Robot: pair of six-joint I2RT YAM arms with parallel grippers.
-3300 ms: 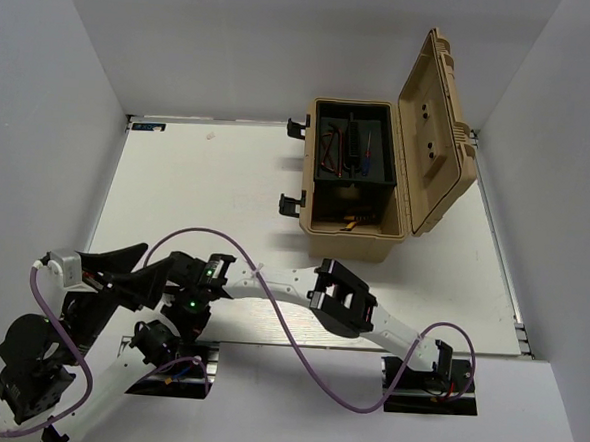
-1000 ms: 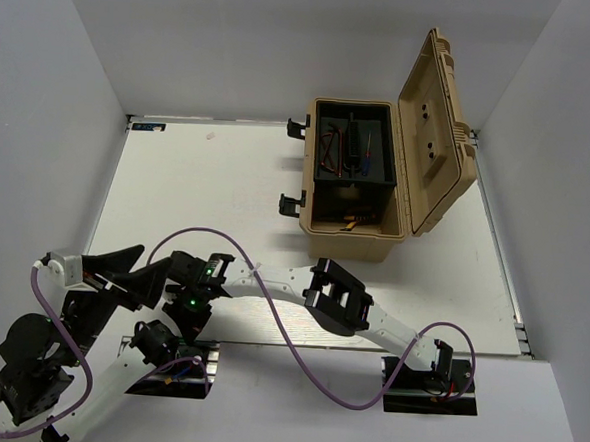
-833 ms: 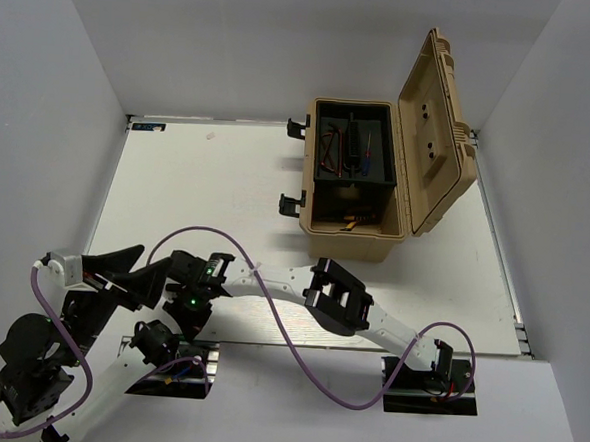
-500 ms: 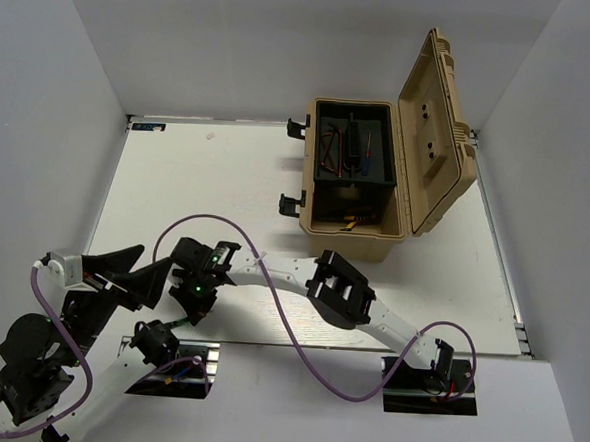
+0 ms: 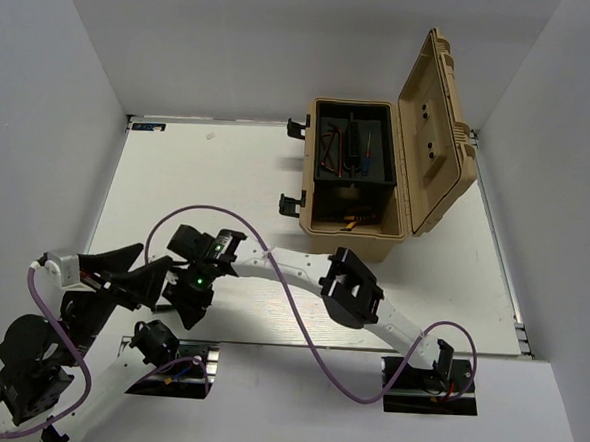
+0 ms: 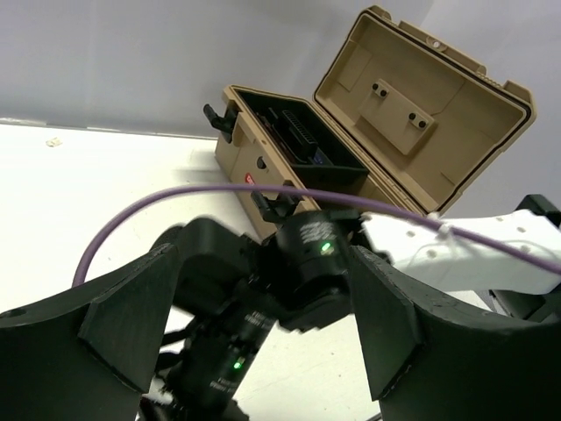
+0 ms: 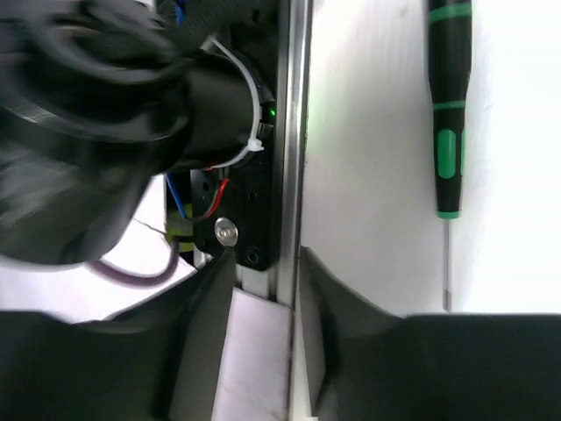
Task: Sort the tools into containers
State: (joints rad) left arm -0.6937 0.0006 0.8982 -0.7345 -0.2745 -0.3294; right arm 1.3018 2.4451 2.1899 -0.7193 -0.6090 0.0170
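Observation:
A green-and-black screwdriver [image 7: 447, 114] lies flat on the white table, up and to the right of my right gripper [image 7: 263, 294]. That gripper's jaws stand apart with nothing between them, over the table's near edge. From above, the right gripper [image 5: 186, 310] points down near the left arm's base, and the screwdriver is hidden under the arms. My left gripper [image 5: 141, 275] is open wide, and the right wrist [image 6: 307, 263] shows beyond its fingers [image 6: 386, 316]. The tan toolbox [image 5: 349, 234] stands open, with red and blue tools in its black tray [image 5: 351, 149].
The raised lid [image 5: 436, 129] leans to the right of the box. A purple cable [image 5: 289, 321] loops over the right arm. The left arm's base mount [image 7: 250, 193] and a metal rail sit just behind the right gripper. White walls close in the table on three sides.
The right gripper was shut and its jaws now stand apart. Its wrist has moved away from the near edge, toward the far side.

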